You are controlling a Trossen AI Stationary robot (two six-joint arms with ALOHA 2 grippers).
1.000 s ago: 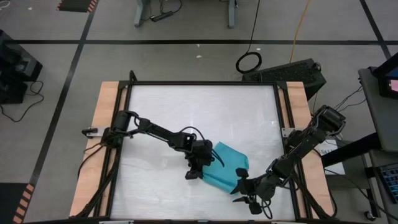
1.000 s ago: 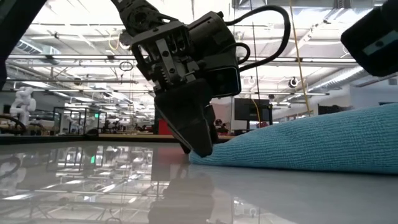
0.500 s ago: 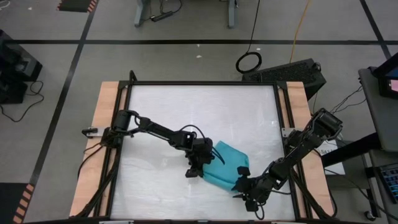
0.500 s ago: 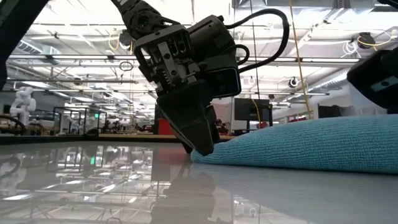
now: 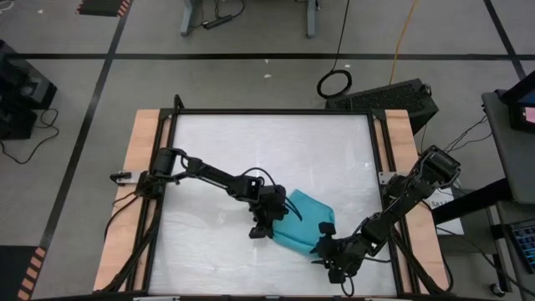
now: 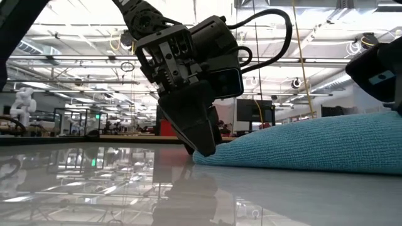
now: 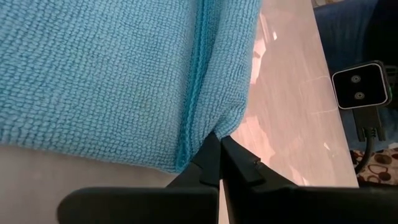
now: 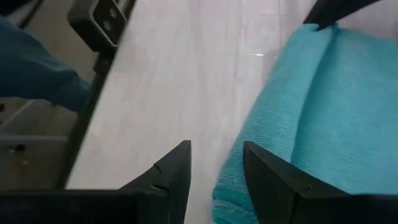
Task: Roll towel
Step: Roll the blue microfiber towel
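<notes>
The turquoise towel (image 5: 303,219) lies folded over in several layers, flat on the white tabletop (image 5: 251,150) right of its middle, toward the near edge. My left gripper (image 5: 267,234) slants down at the towel's left near corner, shut, its tips at table height in the low view (image 6: 202,149). My right gripper (image 5: 320,249) is open at the towel's right near corner. In the right wrist view its fingers (image 8: 180,168) stand on either side of the towel's folded edge (image 8: 231,186). My left gripper has its shut fingertips (image 7: 214,149) on the towel's hemmed edge (image 7: 191,144), at a corner. They come slanting down from the table's left and pinch only a little of the cloth; one layer or several, I cannot tell. The towel lies slack on the table. My right gripper: I cannot tell whether it touches the towel.
Wooden strips (image 5: 144,184) and a black frame border the tabletop. A small camera module (image 7: 360,87) stands at the near edge. Bare white tabletop stretches toward the far and left sides.
My right gripper has shifted a little sideways at the towel's right near corner, sinking slightly and tipping, still open. The towel and my left gripper have stayed where they were.
</notes>
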